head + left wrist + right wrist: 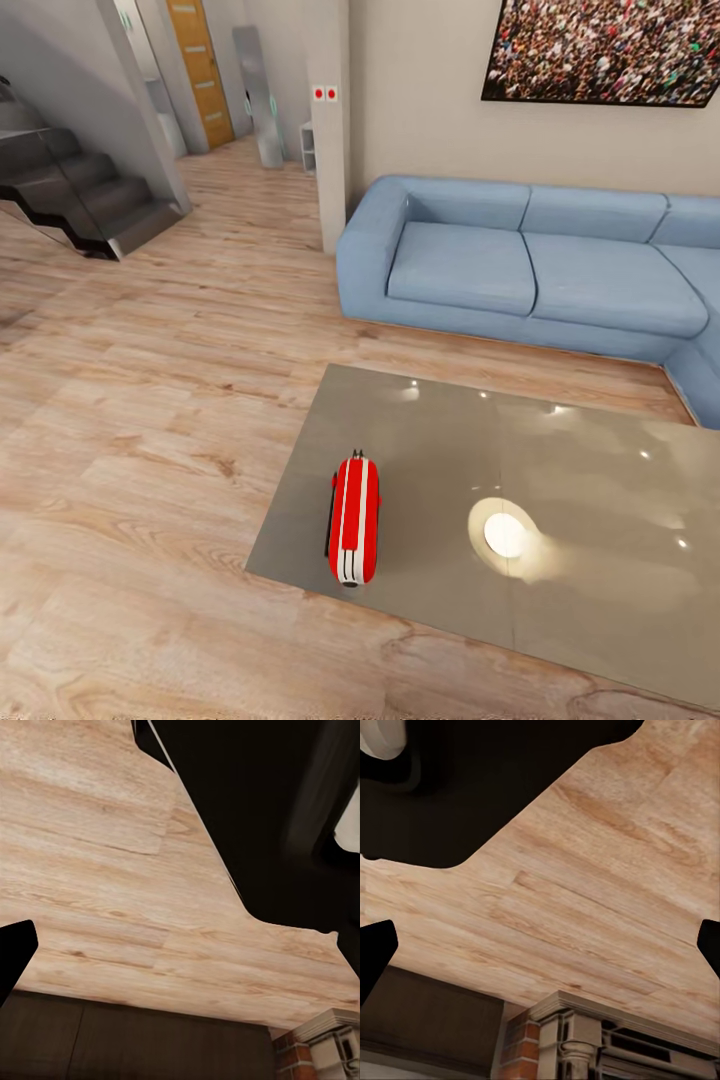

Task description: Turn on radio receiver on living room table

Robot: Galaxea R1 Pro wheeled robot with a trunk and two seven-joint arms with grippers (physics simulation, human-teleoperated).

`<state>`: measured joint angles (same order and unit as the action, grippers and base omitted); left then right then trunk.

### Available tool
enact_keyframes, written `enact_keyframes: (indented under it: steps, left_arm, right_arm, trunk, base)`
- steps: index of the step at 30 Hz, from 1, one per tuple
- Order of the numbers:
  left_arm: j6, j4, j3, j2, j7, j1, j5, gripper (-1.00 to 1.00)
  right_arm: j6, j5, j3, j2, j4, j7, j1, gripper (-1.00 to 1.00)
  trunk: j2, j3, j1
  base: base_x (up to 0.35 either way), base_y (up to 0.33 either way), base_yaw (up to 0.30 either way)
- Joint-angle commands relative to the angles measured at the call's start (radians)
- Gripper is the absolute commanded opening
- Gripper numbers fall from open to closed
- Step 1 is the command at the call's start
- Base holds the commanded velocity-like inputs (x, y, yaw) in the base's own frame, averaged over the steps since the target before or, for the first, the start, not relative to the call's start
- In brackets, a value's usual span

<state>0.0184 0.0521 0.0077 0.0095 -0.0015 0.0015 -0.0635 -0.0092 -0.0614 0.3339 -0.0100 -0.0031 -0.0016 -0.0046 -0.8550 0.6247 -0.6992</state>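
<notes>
Red radio receiver (354, 521) flat on table (560, 470), 7 o'clock corner, reachable; both pincers' state unclear.

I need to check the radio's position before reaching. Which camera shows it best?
The head view: the radio receiver lies whole and unobstructed near the table's left edge, striped face up. Both wrist views look at wood floor instead, giving nothing on the radio.
</notes>
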Motion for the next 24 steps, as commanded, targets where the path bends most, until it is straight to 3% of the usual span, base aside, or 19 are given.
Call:
enact_keyframes:
  steps: [1,24]
  left_arm:
    - [0.000,0.000,0.000,0.000,0.000,0.000,0.000,1.00]
    - [0.000,0.000,0.000,0.000,0.000,0.000,0.000,1.00]
  right_arm:
    - [0.000,0.000,0.000,0.000,0.000,0.000,0.000,1.00]
    - [0.000,0.000,0.000,0.001,0.000,0.000,0.000,1.00]
  trunk:
    - [0.000,0.002,0.000]
    - [0.000,0.039,0.000]
  base:
    - [0.000,0.000,0.000]
    - [0.000,0.000,0.000]
